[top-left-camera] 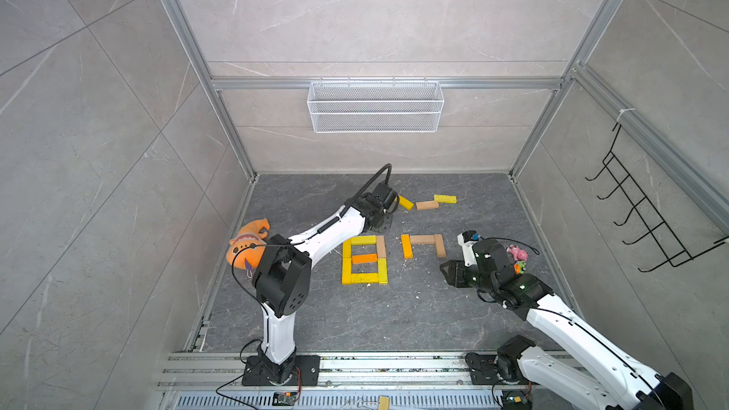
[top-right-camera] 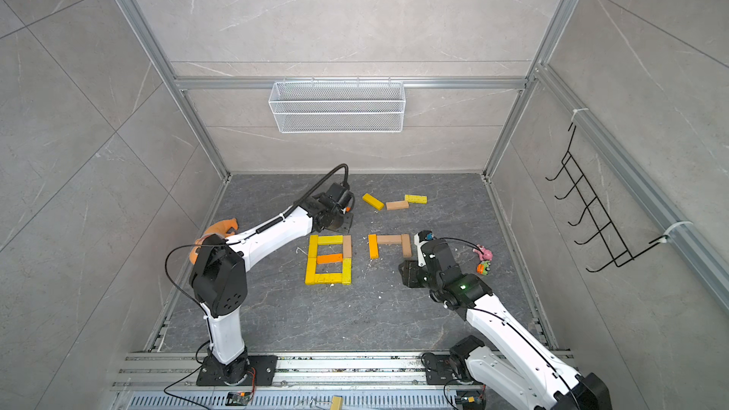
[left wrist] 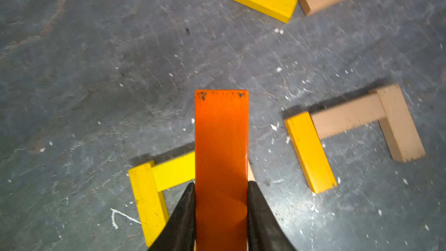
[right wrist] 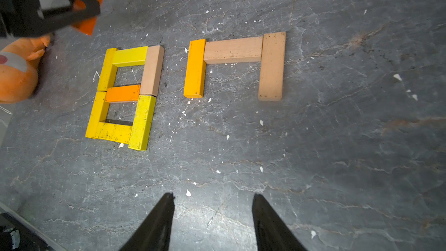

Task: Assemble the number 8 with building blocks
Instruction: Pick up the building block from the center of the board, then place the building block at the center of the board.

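My left gripper (left wrist: 220, 184) is shut on an orange block (left wrist: 221, 153), held above the floor just behind the block figure; in both top views it (top-left-camera: 384, 222) (top-right-camera: 343, 222) hangs at the wrist's end. A closed figure of yellow, tan and orange blocks (top-left-camera: 364, 258) (right wrist: 123, 93) lies mid-floor. Right of it stand a yellow-orange bar (top-left-camera: 406, 246) (right wrist: 195, 68) and two tan bars (top-left-camera: 424, 239) (right wrist: 271, 66) in an arch. Three loose blocks lie at the back: yellow (top-left-camera: 405, 203), tan (top-left-camera: 427, 205), yellow (top-left-camera: 445, 198). My right gripper (right wrist: 213, 196) (top-left-camera: 445, 270) is open and empty, right of the arch.
An orange plush toy (top-left-camera: 248, 246) lies by the left wall under the left arm. Small pink and green toys (top-left-camera: 517, 254) sit by the right wall. A white wire basket (top-left-camera: 374, 106) hangs on the back wall, a black hook rack (top-left-camera: 647, 211) on the right wall.
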Controlling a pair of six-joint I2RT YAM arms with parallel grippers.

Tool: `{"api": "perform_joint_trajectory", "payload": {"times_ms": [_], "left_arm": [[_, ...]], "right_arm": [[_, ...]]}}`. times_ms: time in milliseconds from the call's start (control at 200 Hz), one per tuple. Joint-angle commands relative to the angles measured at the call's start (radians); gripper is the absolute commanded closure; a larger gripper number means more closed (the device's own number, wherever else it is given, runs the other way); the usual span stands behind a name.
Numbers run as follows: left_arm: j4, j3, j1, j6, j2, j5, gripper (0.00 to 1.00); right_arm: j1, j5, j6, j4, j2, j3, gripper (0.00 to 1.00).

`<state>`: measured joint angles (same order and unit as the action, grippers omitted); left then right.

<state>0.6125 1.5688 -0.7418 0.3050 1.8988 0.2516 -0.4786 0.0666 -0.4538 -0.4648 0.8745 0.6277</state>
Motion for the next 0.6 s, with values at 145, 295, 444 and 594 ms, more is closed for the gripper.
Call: {"api": "perform_joint_trajectory", "payload": {"times_ms": [145,295,444,594], "left_arm": [[-0.070,-0.072,-0.157,-0.085,-0.053,-0.075,0.73],[-0.074,-0.061,-0.216,-0.141,0.005,-0.155,0.73],[-0.073,-0.030,-0.242,-0.159,0.068,-0.199,0.73],[-0.064,0.013,-0.259,-0.178,0.137,-0.215,0.73]], "right_arm": [[-0.008,-0.020,-0.077,-0.084,-0.093,-0.022,0.45],[-0.008,-0.041,-0.097,-0.112,-0.139,-0.033,0.46],[-0.008,-0.066,-0.102,-0.132,-0.163,-0.044,0.46],[-0.008,-0.074,-0.103,-0.139,-0.164,-0.048,0.46]]}}
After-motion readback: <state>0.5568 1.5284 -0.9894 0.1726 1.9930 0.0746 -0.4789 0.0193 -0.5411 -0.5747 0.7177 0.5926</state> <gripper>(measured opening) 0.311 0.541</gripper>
